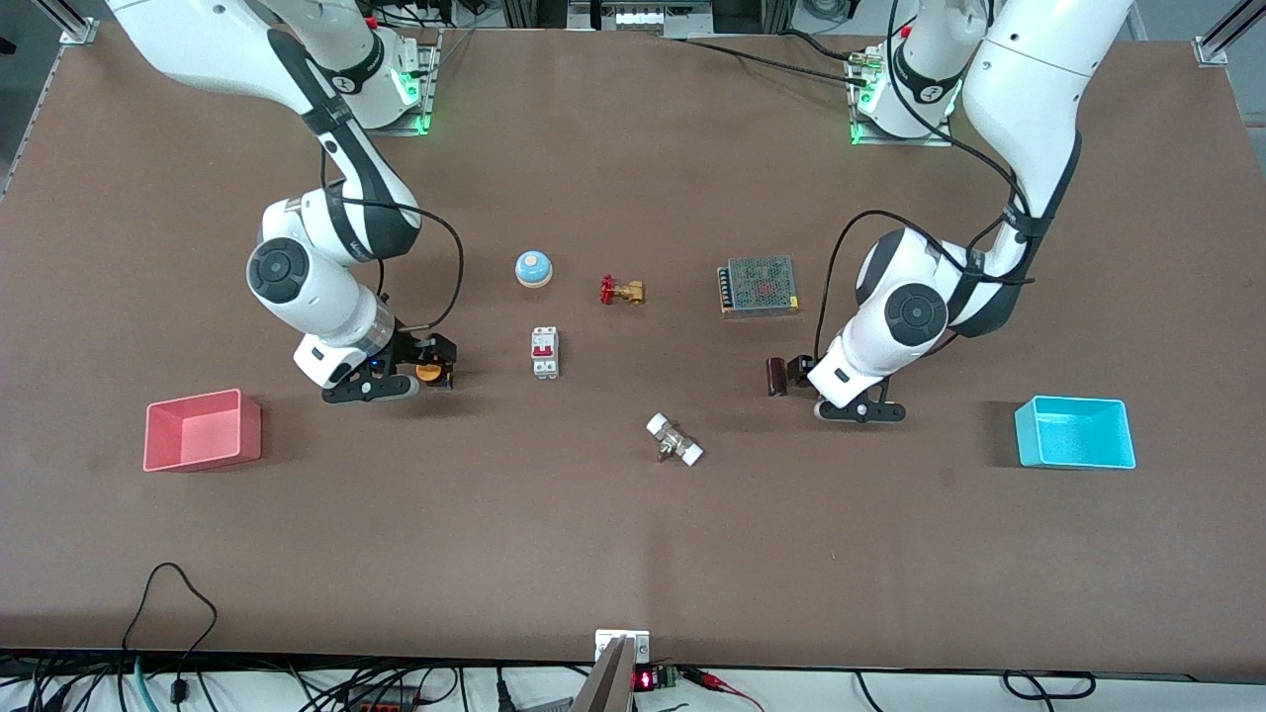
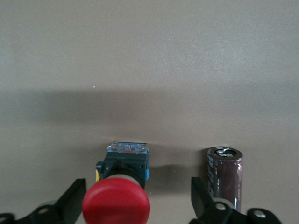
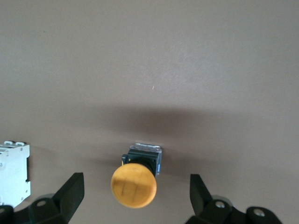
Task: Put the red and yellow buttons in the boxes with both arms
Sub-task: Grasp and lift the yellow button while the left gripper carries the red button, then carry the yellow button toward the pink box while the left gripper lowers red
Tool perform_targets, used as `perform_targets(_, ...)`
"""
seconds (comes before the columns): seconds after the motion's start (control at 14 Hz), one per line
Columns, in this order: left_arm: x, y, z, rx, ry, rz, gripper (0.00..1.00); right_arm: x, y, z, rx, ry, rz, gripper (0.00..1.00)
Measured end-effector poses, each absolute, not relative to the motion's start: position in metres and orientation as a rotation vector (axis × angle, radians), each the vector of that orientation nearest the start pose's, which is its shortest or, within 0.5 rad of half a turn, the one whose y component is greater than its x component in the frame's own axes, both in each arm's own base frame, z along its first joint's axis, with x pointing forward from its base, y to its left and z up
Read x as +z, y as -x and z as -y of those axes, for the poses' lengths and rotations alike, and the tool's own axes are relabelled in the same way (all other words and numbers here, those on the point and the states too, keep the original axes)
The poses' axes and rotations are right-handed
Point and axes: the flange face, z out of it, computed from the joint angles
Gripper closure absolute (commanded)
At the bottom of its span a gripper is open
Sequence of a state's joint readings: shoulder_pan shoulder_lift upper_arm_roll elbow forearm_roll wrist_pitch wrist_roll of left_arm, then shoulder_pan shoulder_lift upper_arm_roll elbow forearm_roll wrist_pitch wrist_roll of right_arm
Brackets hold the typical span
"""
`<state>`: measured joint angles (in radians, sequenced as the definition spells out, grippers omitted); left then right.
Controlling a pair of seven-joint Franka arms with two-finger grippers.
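The orange-yellow button (image 3: 133, 185) stands on the table between the open fingers of my right gripper (image 3: 136, 186), touching neither. In the front view it (image 1: 428, 372) sits at my right gripper (image 1: 427, 364), beside the pink-red box (image 1: 203, 461). The red button (image 2: 116, 203) stands between the open fingers of my left gripper (image 2: 136, 193), closer to one finger (image 2: 71, 201). In the front view my left gripper (image 1: 803, 381) is low over the table and mostly hides that button. The cyan box (image 1: 1073, 457) stands toward the left arm's end. Both boxes are empty.
A brown capacitor (image 2: 224, 175) stands just outside one left finger, also in the front view (image 1: 776, 377). A white circuit breaker (image 1: 545, 352) stands beside my right gripper. A blue bell (image 1: 533, 267), brass valve (image 1: 622, 291), metal power supply (image 1: 759, 285) and white-ended part (image 1: 675, 440) lie mid-table.
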<state>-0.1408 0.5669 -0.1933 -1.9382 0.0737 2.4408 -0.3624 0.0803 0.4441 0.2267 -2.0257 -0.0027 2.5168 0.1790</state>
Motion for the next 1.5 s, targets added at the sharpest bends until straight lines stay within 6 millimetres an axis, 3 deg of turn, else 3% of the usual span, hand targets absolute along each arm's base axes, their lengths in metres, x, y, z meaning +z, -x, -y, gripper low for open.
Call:
perform_targets(0.07,0.186,-0.583,0.199,0.113,3.177,-0.004,0.57,0.233,-0.579,-0.183,-0.049,3.03,0.164,0.0)
perform_targets(0.14,0.184,-0.582,0.199,0.117,3.176,-0.003,0.6,0.229,-0.578,-0.186,-0.045,3.029,0.17,0.0)
perform_targets(0.21,0.184,-0.582,0.198,0.118,3.176,-0.003,0.73,0.225,-0.577,-0.188,-0.041,3.029,0.176,0.0)
perform_targets(0.36,0.185,-0.582,0.198,0.121,3.174,-0.002,0.81,0.219,-0.576,-0.192,-0.038,3.03,0.193,0.0)
perform_targets(0.5,0.192,-0.584,0.198,0.148,3.164,-0.003,0.81,0.211,-0.574,-0.194,-0.025,3.033,0.203,0.02)
perform_targets(0.64,0.22,-0.594,0.196,0.2,3.138,0.003,0.81,0.206,-0.574,-0.193,-0.019,3.035,0.209,0.2)
perform_targets(0.86,0.285,-0.617,0.184,0.249,3.037,-0.028,0.81,0.204,-0.574,-0.193,-0.029,3.054,0.257,0.48)
perform_targets(1.0,0.317,-0.626,0.171,0.257,2.935,-0.058,0.81,0.205,-0.575,-0.193,-0.035,3.058,0.268,0.6)
perform_targets(1.07,0.322,-0.628,0.163,0.272,2.907,-0.049,0.81,0.205,-0.575,-0.193,-0.037,3.059,0.269,0.63)
perform_targets(1.14,0.323,-0.631,0.149,0.279,2.89,-0.031,0.81,0.206,-0.576,-0.192,-0.042,3.06,0.269,0.68)
perform_targets(1.29,0.322,-0.641,0.103,0.296,2.873,-0.045,0.81,0.208,-0.577,-0.192,-0.046,3.06,0.27,0.73)
perform_targets(1.5,0.325,-0.654,0.009,0.296,2.895,-0.093,0.8,0.208,-0.577,-0.192,-0.049,3.06,0.271,0.75)
